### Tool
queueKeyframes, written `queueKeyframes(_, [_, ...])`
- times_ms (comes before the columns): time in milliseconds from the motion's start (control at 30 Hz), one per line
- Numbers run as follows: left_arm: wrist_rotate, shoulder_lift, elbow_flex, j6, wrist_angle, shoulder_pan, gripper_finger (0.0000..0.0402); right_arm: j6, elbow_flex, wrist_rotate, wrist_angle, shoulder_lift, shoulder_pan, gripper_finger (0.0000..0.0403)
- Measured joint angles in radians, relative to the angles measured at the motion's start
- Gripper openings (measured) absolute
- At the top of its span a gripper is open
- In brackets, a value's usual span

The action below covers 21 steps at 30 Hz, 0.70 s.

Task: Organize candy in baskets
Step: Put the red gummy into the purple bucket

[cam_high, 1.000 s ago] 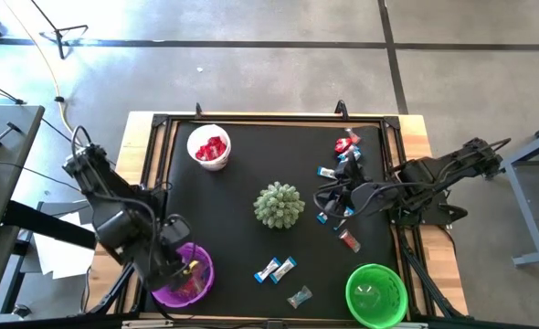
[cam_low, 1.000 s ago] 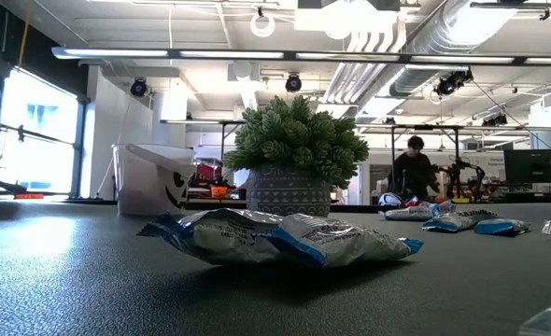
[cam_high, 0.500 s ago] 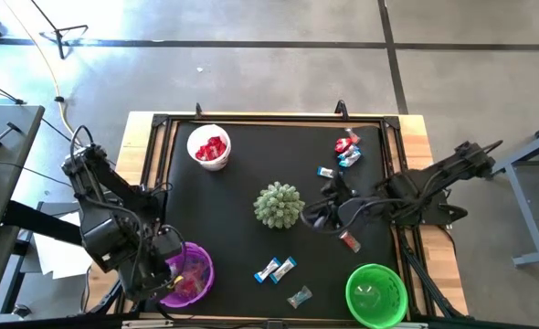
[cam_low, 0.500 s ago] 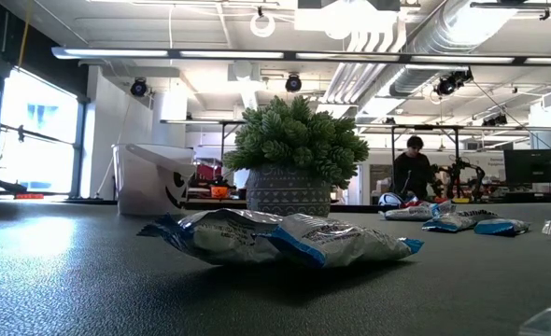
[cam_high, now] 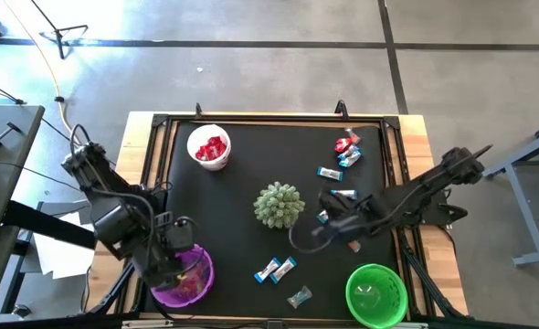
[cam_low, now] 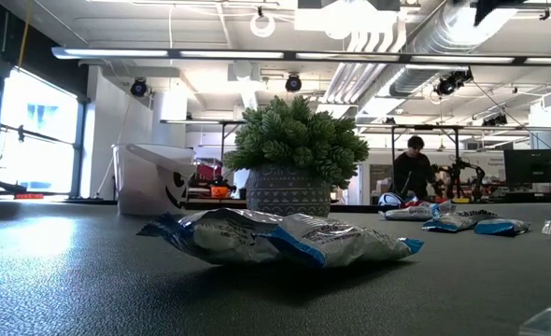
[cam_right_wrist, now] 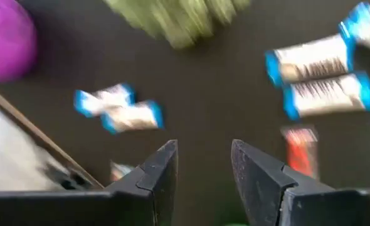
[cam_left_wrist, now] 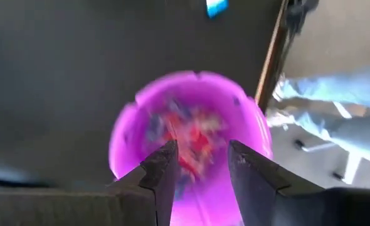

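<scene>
My left gripper (cam_high: 180,259) hangs open over the purple basket (cam_high: 187,276), fingers apart above the red and blue candy (cam_left_wrist: 185,135) lying in it. My right gripper (cam_high: 299,239) is open and empty, pointing down over bare mat between the spiky green ball (cam_high: 279,204) and a pair of blue-and-silver candies (cam_high: 276,269). A red candy (cam_right_wrist: 301,150) and two blue-and-white ones (cam_right_wrist: 320,75) lie close by. More candy (cam_high: 347,146) lies at the far right. The white basket (cam_high: 209,146) holds red candy. The green basket (cam_high: 375,294) stands at the near right.
A clear-wrapped candy (cam_high: 299,296) lies near the front edge, left of the green basket. A raised frame (cam_high: 269,119) borders the black mat. In the low view the blue-and-silver pair (cam_low: 275,238) lies in front of the spiky ball (cam_low: 294,149).
My right gripper has gone down and toward the table's near-left, from above the candy at the right to the mat beside the spiky ball, turning as it went. My left gripper has stayed over the purple basket while its wrist rolled.
</scene>
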Motion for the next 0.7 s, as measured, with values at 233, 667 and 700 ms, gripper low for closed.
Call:
queueKeyframes(233, [-0.180, -0.035, 0.093, 0.130, 0.018, 0.045, 0.0127, 0.097, 0.000, -0.074, -0.266, 0.090, 0.059, 0.0144])
queueKeyframes(667, [-0.480, -0.132, 0.199, 0.290, 0.197, 0.021, 0.0127, 0.012, -0.315, -0.271, -0.012, 0.129, 0.051, 0.0144])
queueKeyframes(700, [-0.496, -0.138, 0.199, 0.296, 0.197, 0.021, 0.0127, -0.003, -0.337, -0.279, 0.007, 0.129, 0.051, 0.0144])
